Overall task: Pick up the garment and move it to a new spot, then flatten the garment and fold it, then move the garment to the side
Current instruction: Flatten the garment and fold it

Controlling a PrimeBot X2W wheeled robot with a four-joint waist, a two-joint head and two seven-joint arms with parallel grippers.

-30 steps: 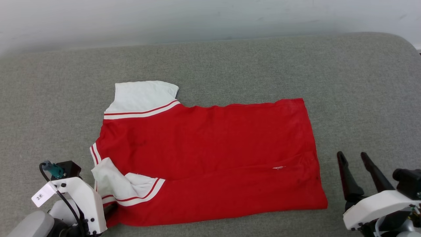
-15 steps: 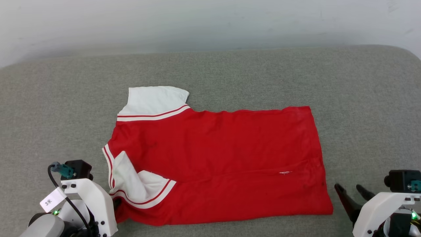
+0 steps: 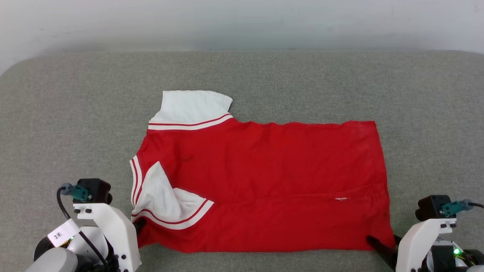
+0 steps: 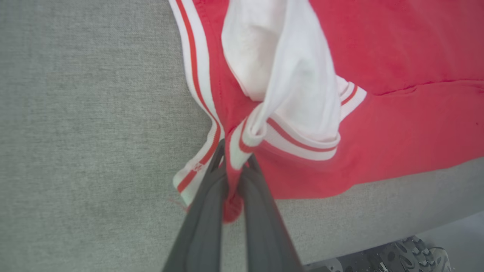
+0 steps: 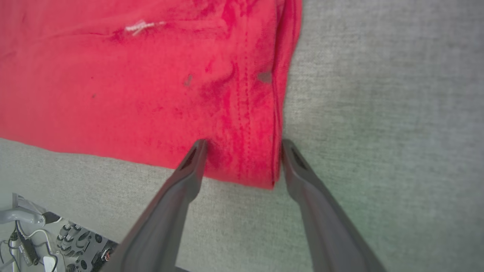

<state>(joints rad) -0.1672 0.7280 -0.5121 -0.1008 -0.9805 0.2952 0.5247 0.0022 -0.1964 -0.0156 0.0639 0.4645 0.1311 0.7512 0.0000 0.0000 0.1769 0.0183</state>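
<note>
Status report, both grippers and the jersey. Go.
Left gripper shut on jersey, striped-trim corner. Right gripper open, straddling hem corner. Grey cushion around it, no obstacle seen.

White brackets point(image 3: 113, 226) carry black cameras point(image 3: 94, 187), teal plugs point(image 3: 80, 193); left end effector point(image 4: 234, 151) is dark.

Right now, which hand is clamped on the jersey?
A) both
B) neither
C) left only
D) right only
C: the left hand pinches a bunched bit of the jersey at its striped trim, while the right hand straddles the hem corner with its fingers spread.
</note>
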